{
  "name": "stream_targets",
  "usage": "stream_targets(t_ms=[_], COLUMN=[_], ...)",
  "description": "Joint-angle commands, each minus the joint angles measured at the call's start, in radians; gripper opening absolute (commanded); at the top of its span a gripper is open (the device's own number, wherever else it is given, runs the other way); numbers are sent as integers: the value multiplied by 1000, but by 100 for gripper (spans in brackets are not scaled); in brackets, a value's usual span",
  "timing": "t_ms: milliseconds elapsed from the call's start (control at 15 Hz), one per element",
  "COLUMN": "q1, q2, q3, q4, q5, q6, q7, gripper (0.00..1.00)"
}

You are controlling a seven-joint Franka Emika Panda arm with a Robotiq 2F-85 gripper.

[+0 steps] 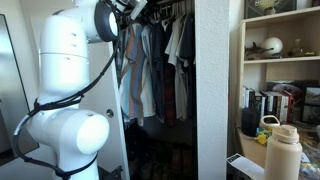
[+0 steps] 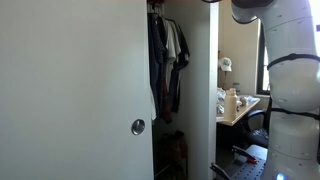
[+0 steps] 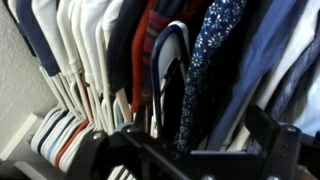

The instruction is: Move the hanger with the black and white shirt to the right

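Note:
The black and white shirt (image 3: 206,60), dark navy cloth with a small white print, hangs among other garments on the closet rail in the wrist view. My gripper (image 3: 190,142) is open, with one dark finger at the lower left and the other at the lower right. The printed shirt's cloth lies between the fingers, and no grip on it shows. In an exterior view my gripper (image 1: 136,10) reaches into the top of the hanging clothes, where the printed shirt cannot be told apart. In the other one the gripper is out of view.
Pale shirts (image 3: 70,45), a red garment (image 3: 150,40) and a blue one (image 3: 255,50) crowd the rail on both sides. A white partition (image 1: 215,90) stands beside the closet. Shelves (image 1: 280,60) and a bottle (image 1: 282,150) stand beyond it. A closet door with a knob (image 2: 137,126) shows.

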Motion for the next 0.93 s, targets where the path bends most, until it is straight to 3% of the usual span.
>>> stream_targets(t_ms=[0,400,867], q1=[-6,-17,-23], q2=[27,30,31], q3=[9,-2,-24], q4=[81,144,148], q5=[79,139,85], q6=[-2,-3,-20], q7=[-22,-18,-9], gripper=[100,100,100])
